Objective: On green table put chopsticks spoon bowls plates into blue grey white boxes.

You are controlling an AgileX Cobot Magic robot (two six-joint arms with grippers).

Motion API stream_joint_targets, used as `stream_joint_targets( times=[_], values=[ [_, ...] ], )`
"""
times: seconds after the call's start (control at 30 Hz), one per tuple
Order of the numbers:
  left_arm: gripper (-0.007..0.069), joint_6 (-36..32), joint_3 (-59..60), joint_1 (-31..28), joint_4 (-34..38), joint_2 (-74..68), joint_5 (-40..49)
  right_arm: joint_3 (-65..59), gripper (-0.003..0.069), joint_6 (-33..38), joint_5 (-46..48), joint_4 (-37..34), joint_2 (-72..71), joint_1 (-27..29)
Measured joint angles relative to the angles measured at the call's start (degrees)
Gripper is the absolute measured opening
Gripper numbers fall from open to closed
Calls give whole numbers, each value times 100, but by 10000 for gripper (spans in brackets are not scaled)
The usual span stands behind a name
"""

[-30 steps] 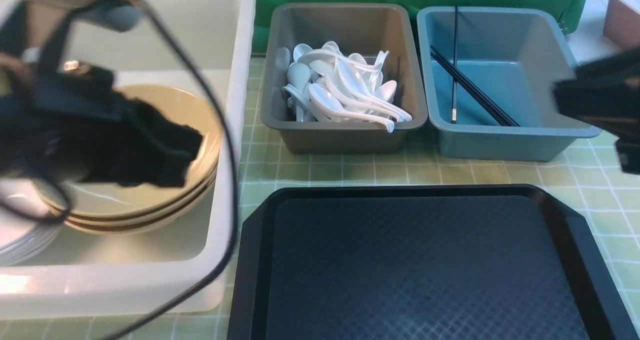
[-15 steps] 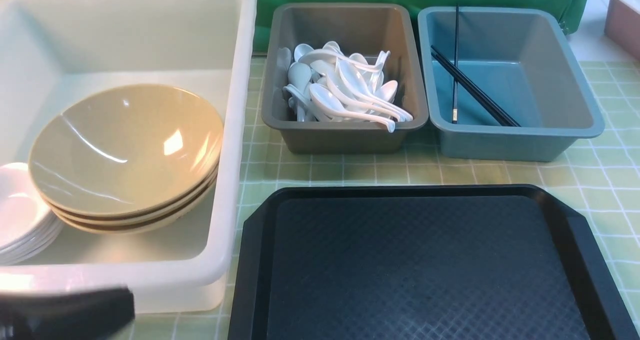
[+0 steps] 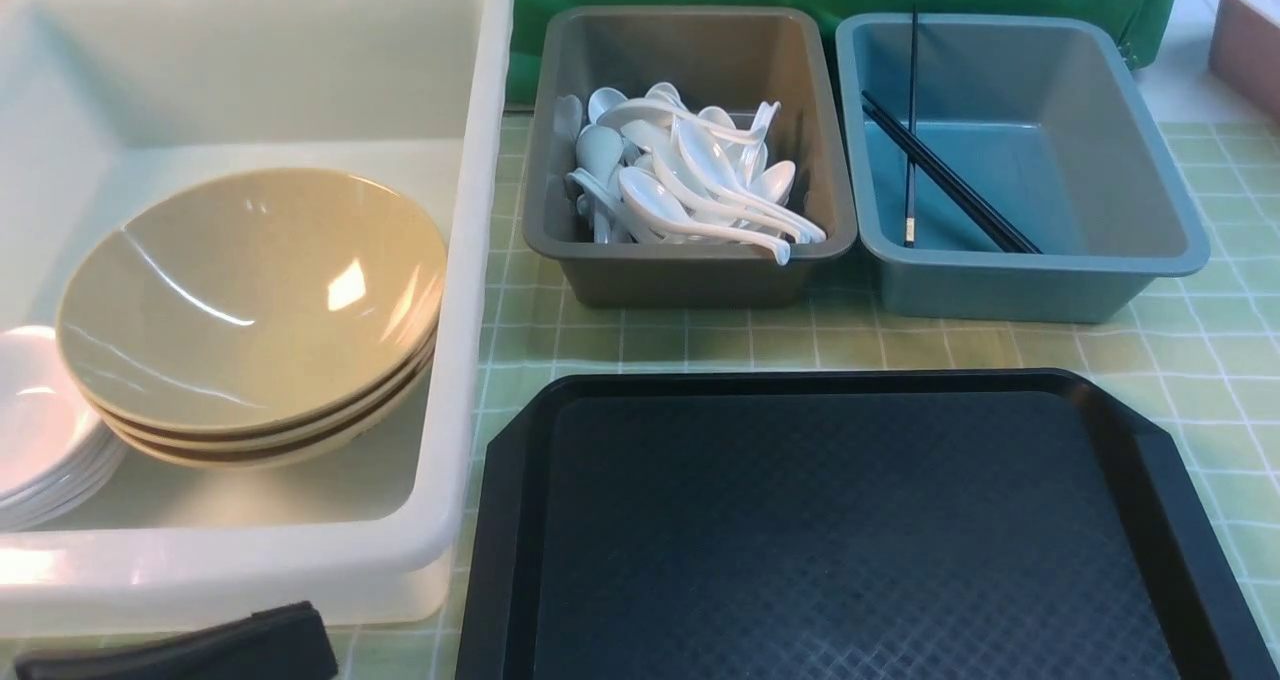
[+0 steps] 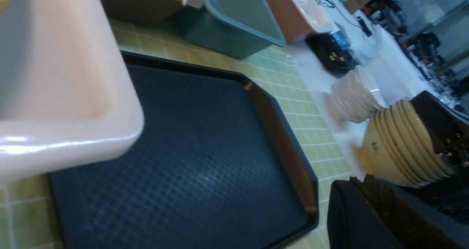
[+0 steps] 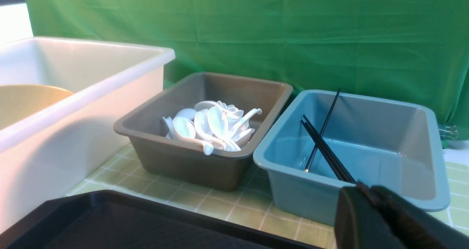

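Observation:
Three stacked tan bowls (image 3: 250, 290) and a pile of white plates (image 3: 35, 430) lie in the big white box (image 3: 480, 260) on the left of the green table (image 3: 700, 340). Several white spoons (image 3: 690, 180) fill the grey box (image 3: 690, 280). Black chopsticks (image 3: 945, 185) lean inside the blue box (image 3: 1040, 290). My left gripper (image 3: 300, 640) sits low at the front left corner, below the white box, shut and empty (image 4: 361, 181). My right gripper (image 5: 366, 190) is out of the front view; in its wrist view it is shut, empty, short of the blue box (image 5: 351, 190).
A black textured tray (image 3: 850, 530) fills the front centre with nothing on it. A pinkish tub (image 3: 1245, 30) stands at the far right. Stacks of tan bowls (image 4: 395, 146) sit on a white surface off the table's right side.
My left arm has pulled back from over the white box to the bottom left corner. My right arm has left the front view, and its gripper has shut.

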State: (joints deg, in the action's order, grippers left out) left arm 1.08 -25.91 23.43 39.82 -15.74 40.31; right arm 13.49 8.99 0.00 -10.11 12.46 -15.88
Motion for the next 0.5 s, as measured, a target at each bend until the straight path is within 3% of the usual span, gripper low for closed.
stream_joint_targets(
  times=[0.5],
  values=[
    [-1, -108, 13, 0, -132, 0, 50, 0, 37, 12, 0, -6, 0, 0]
  ],
)
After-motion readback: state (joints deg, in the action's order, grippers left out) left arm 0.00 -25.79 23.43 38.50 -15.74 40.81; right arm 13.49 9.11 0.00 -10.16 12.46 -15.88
